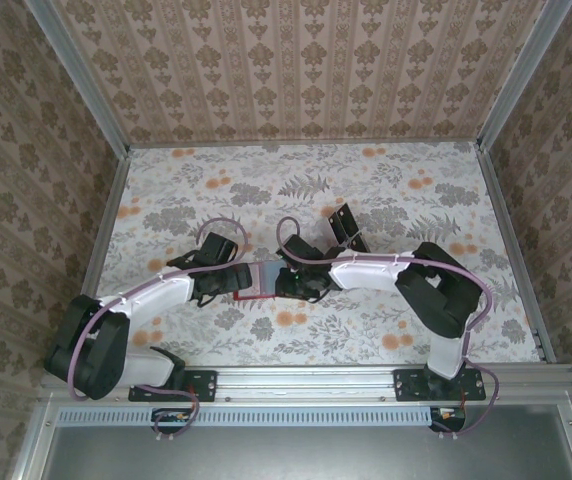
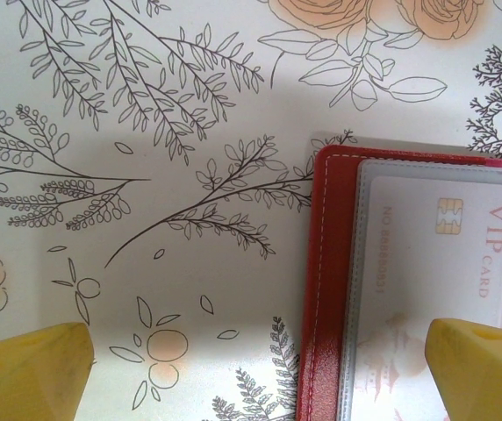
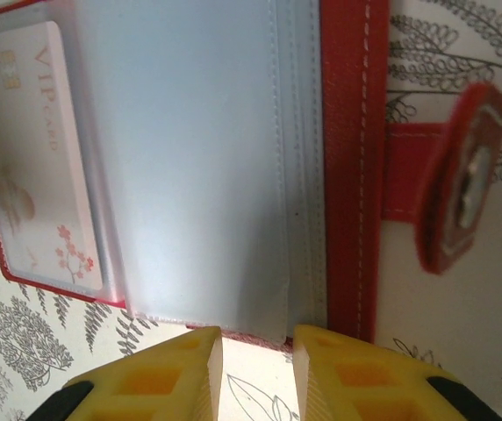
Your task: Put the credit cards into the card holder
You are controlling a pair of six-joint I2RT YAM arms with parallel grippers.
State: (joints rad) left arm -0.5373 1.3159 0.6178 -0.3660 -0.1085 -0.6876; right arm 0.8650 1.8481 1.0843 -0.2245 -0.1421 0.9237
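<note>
**On the flowered cloth, an open wallet lay between two grippers**

Tall walls of brown damask-patterned wallpaper (image 1: 296, 60) closed in the pale tabletop covered in a grey-leaf and orange-flower cloth (image 1: 386, 180). The white-and-black left arm (image 1: 156, 295) and the matching right arm (image 1: 366, 270) both reached inward and met near the middle of the table.

Between them lay the card holder, a red stitched leather-like folding wallet (image 2: 328, 281). It was spread open and flat, its long axis running across the table from one arm to the other. A clear, greyish plastic sleeve (image 3: 198, 175) fanned over its inside. A pale pink card printed "VIP" (image 3: 36, 158) was already tucked into a pocket on the side nearer the left arm. The red clasp tab with its metal snap (image 3: 462, 202) stuck out on the opposite side.

The left gripper (image 2: 255, 368) hung with its yellow fingers spread wide, one over bare cloth and one over the sleeve, so the wallet's outer edge fell between them. The right gripper (image 3: 257, 373) stood at the sleeve's free edge with its fingers drawn close. A narrow strip of cloth showed between them, and no pinch on the plastic could be made out.

Small black flat shapes (image 1: 346, 228) lay beyond the right arm and apart from the wallet. They were probably credit cards not yet put in, though too small to confirm. That arm looked the nearer one to fetch them.
</note>
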